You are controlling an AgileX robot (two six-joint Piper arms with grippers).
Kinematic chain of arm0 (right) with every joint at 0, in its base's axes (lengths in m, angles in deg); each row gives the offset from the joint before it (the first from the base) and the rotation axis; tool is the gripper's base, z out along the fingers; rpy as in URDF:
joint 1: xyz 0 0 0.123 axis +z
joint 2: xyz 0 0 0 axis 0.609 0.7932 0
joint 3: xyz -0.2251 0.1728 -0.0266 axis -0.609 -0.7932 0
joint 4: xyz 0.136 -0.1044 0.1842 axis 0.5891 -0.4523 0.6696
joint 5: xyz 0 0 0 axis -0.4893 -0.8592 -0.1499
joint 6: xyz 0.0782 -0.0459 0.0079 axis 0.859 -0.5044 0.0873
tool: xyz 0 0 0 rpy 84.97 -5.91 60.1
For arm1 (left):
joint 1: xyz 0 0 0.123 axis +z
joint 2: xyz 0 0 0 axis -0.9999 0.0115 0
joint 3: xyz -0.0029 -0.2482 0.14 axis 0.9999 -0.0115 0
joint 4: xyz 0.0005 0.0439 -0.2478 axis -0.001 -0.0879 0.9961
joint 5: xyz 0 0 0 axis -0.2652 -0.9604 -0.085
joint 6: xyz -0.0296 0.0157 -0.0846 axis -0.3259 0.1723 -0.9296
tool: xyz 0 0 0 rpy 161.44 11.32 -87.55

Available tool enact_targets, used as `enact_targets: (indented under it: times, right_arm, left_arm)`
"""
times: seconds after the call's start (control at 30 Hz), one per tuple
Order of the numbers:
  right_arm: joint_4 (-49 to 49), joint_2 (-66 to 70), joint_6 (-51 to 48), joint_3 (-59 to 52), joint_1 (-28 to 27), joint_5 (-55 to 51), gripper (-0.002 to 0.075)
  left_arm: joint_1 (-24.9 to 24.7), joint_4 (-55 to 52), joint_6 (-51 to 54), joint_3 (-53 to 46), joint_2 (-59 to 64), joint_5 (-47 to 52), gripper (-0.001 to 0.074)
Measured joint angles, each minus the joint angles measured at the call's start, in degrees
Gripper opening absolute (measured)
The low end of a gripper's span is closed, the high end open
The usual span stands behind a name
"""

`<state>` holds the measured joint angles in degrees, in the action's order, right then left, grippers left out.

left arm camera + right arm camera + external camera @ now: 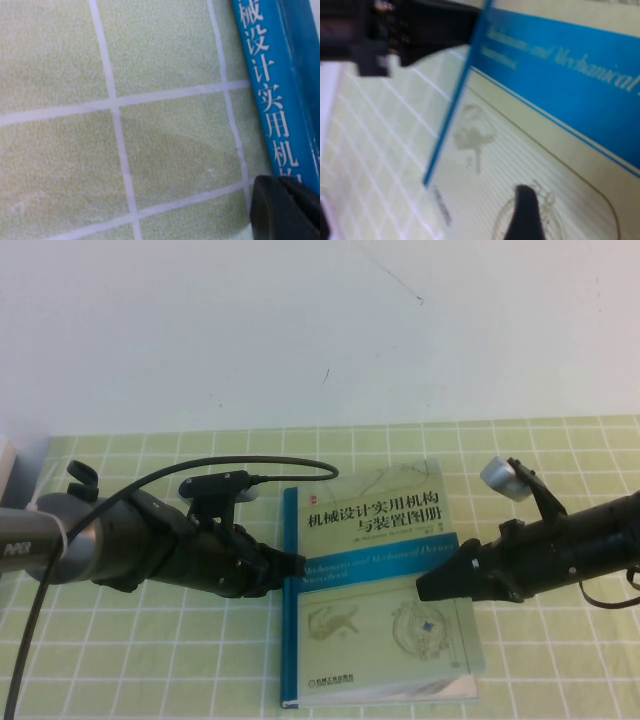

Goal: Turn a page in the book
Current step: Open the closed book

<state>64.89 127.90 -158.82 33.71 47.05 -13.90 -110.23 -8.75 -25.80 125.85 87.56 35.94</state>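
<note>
The book (378, 590) lies on the counter (150, 660), in the lower middle of the high view, with its greenish cover partly lifted and its long axis running from the top of the frame to the bottom. Its blue spine is on the left side of the frame, so the free edge of the cover is on the right side. The left hand (292, 566) rests at the spine, about at its middle height, touching it or just beside it; this hand is closed. The right hand (432, 587) is over the right part of the cover, near the free edge, and its jaws stand apart with nothing between them. In the right wrist view one dark fingertip (526, 212) shows above the drawing on the cover. A strip of white page is visible below the cover's lower edge. I judge that the right arm is better placed to lift, because the opening edge lies under it, while the left can hold the spine steady.
</note>
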Motion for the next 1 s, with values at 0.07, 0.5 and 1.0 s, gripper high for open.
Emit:
enact_targets:
  times: [0.07,0.5,1.0]
  right_arm:
    - [1.8,0.0,-0.7,0.0,0.0,-1.9,0.0496]
    - [8.8,0.0,-3.8,0.0,0.2,-10.2,0.0496]
    - [-4.4,0.0,5.1,5.2,0.4,-5.9,0.0496]
  left_arm:
    - [0.0,0.0,0.0,0.0,0.0,0.0,-0.0004]
    - [0.0,0.0,0.6,0.0,0.0,0.0,-0.0004]
    - [0.0,0.0,1.3,0.0,0.0,-0.1,-0.0004]
